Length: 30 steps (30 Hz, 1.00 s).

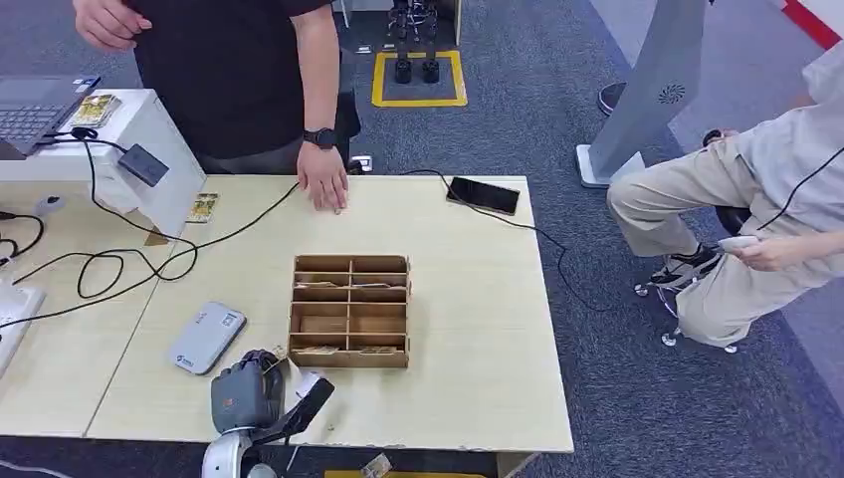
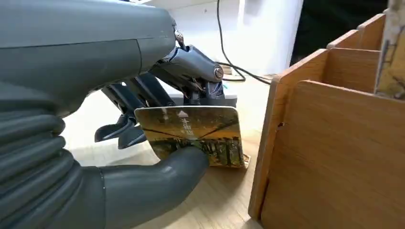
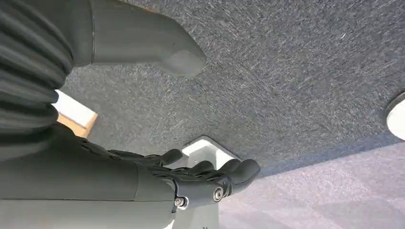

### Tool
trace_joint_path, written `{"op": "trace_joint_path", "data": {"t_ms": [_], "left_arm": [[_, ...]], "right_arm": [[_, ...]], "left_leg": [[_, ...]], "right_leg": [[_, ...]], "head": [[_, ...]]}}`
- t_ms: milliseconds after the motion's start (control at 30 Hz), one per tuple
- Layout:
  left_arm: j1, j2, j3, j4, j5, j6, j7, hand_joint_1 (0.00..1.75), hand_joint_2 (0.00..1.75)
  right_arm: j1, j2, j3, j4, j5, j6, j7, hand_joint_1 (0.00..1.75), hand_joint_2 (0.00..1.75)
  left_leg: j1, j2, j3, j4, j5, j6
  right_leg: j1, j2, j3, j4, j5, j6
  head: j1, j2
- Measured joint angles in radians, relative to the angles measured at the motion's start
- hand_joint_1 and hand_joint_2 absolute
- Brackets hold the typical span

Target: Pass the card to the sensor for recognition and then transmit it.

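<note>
left robot hand (image 1: pixel 246 391) sits low at the near edge of the desk (image 1: pixel 468 329), thumb (image 2: pixel 162 176) and dark fingers (image 2: pixel 143 90) pinching a card (image 2: pixel 191 131). right robot hand (image 3: pixel 191 176) hangs over the carpet, thumb apart from loosely extended fingers, holding nothing.

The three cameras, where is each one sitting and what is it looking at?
Head view: high up, looking down at the table; left hand shows.
Left wrist view: behind the left hand, which pinches the card beside the wooden organizer.
Right wrist view: facing carpet, right hand empty.
Shared: head and left wrist see the organizer.
</note>
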Motion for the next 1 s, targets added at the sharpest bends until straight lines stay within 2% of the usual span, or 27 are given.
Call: {"op": "trace_joint_path", "data": {"t_ms": [500,567,667,733,800,933,1000], "left_arm": [[0.008,0.015,-0.066,0.004,0.078,0.001,0.009,1.75,1.75],[0.013,0.014,-0.067,-0.002,0.127,0.002,-0.023,1.75,1.75],[0.031,-0.003,-0.063,-0.04,0.311,0.004,-0.141,1.75,1.75],[0.035,-0.012,-0.063,-0.068,0.473,0.003,-0.232,1.75,1.75],[0.039,-0.016,-0.064,-0.119,0.62,-0.026,-0.293,1.75,1.75],[0.046,-0.018,-0.115,-0.29,0.974,-0.127,-0.294,1.75,1.75],[0.042,-0.016,-0.164,-0.373,1.136,-0.14,-0.274,1.75,1.75]], "right_arm": [[0.0,0.0,0.0,0.0,0.0,0.0,-0.002,0.0,1.75],[0.0,0.0,0.0,0.0,0.0,0.0,0.004,0.0,1.75],[0.001,0.0,0.0,-0.001,-0.001,0.0,0.007,0.0,1.75],[0.0,0.0,0.0,-0.002,0.0,0.0,0.012,0.0,1.75],[0.0,0.0,0.0,-0.005,0.002,0.0,0.015,0.0,1.75],[0.0,0.0,0.0,-0.016,0.013,0.0,0.018,0.0,1.75],[0.0,0.0,0.0,-0.02,0.025,0.0,0.015,0.0,1.75]], "left_leg": [[0.0,-0.001,0.0,0.0,0.001,0.0],[0.0,0.0,0.0,0.0,0.001,0.0],[0.0,0.0,0.0,0.0,0.001,0.0],[0.0,0.0,-0.002,0.0,0.001,0.0],[0.0,0.0,-0.002,0.0,0.001,0.0],[0.001,0.001,-0.005,0.001,0.002,0.0],[0.001,0.001,-0.006,0.001,0.002,0.0]], "right_leg": [[0.0,-0.001,0.001,0.0,0.0,0.0],[0.0,-0.001,0.0,0.0,0.0,0.0],[0.0,0.0,-0.001,0.0,0.0,0.0],[0.0,0.0,-0.002,0.0,0.0,0.0],[0.0,0.0,-0.003,0.0,0.0,0.0],[0.001,0.001,-0.007,0.0,0.001,0.0],[0.001,0.001,-0.008,0.0,0.001,0.0]], "head": [[0.0,0.0],[0.0,0.0],[0.0,0.0],[0.0,0.0],[0.0,0.0],[0.0,0.0],[0.0,0.0]]}}
